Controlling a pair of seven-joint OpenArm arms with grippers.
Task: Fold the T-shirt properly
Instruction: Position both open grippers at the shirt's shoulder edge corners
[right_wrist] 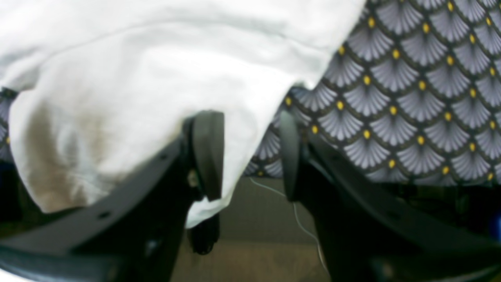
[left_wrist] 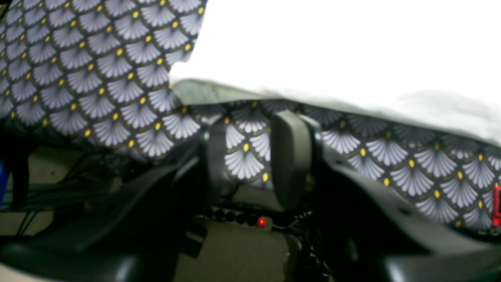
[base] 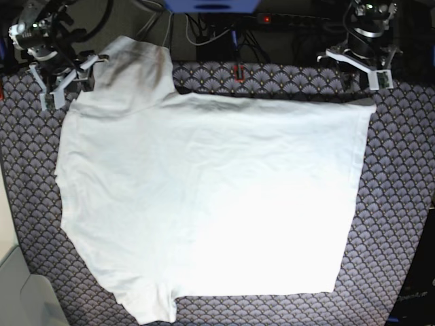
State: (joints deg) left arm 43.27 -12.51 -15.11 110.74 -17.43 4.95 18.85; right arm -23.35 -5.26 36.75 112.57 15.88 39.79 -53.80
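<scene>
Arms at far table edge, left claw (left_wrist: 250, 156) spread, right claw (right_wrist: 250, 152) above T-shirt (base: 204, 204) sleeve.

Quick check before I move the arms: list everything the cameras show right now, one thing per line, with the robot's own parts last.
T-shirt: one, white, spread flat across most of the patterned cover, one sleeve at the far edge by the right gripper, hem side toward the left gripper.
Patterned cover: one, dark with grey fan scallops and yellow dots, under the shirt.
Power strip: one, dark with a red light, below the table edge in the left wrist view.
Cables: several, dark, behind the far edge.
Right gripper: one, black, jaws apart, sleeve edge below them, not clamped.
Left gripper: one, black, jaws apart at the cover's edge, holding nothing.
</scene>
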